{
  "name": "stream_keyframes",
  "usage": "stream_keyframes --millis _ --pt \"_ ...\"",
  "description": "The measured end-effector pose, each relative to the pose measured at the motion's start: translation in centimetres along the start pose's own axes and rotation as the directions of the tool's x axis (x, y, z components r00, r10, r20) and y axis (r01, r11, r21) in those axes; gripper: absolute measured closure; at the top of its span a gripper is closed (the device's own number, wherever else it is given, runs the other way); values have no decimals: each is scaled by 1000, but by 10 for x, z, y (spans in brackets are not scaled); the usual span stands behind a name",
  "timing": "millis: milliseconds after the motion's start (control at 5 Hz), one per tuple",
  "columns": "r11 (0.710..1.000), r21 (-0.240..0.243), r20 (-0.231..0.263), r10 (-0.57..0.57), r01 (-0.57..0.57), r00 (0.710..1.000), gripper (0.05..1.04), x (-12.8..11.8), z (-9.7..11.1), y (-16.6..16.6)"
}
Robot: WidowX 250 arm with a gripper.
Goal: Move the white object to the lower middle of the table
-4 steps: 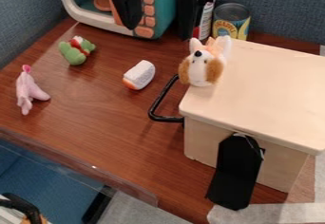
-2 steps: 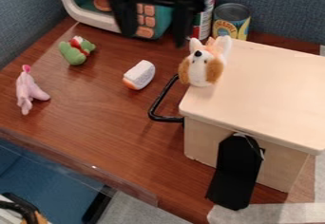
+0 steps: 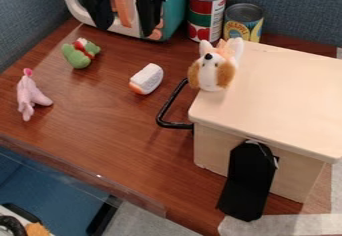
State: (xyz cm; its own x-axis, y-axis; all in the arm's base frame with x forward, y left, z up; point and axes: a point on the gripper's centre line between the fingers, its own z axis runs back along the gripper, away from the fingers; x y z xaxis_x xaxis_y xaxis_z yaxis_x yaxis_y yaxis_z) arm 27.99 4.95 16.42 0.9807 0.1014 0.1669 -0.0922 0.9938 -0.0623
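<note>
Up near the top edge of the camera view, the black hand (image 3: 125, 29) hangs in front of a teal and white toy appliance (image 3: 175, 10), its two fingers pointing down and spread wide apart, with nothing held between them. Well apart from it, the white object (image 3: 147, 78) lies on the brown worktop (image 3: 100, 125), tilted in the view, with an orange patch at its lower end. It sits above the middle of the view, between the green toy (image 3: 79, 55) and the plush dog (image 3: 215, 69), and touches neither. The green toy has a bit of red and white on it, and the pink toy (image 3: 30, 96) lies near the left edge of the view.

To the right stands a pale wooden box (image 3: 274, 100), with the white and brown dog on its top at the upper left corner. A black handle (image 3: 175, 125) juts from the box's left side, near the white object, and a black flap (image 3: 247, 182) slants down against its front. Behind the box, the red and green can (image 3: 207, 15) and the yellow-labelled can (image 3: 244, 22) stand upright side by side, before a blue-grey partition (image 3: 294, 5).
</note>
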Motion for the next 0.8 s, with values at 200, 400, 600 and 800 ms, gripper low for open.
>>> stream_keyframes --millis 200,400,600,800 --pt "996 44 63 -75 72 995 83 28 -25 25" --pt "987 99 90 -136 127 987 83 48 -62 38" --pt "982 110 83 -160 151 984 83 54 -90 43" --pt "981 122 40 -158 152 987 83 50 -110 46"
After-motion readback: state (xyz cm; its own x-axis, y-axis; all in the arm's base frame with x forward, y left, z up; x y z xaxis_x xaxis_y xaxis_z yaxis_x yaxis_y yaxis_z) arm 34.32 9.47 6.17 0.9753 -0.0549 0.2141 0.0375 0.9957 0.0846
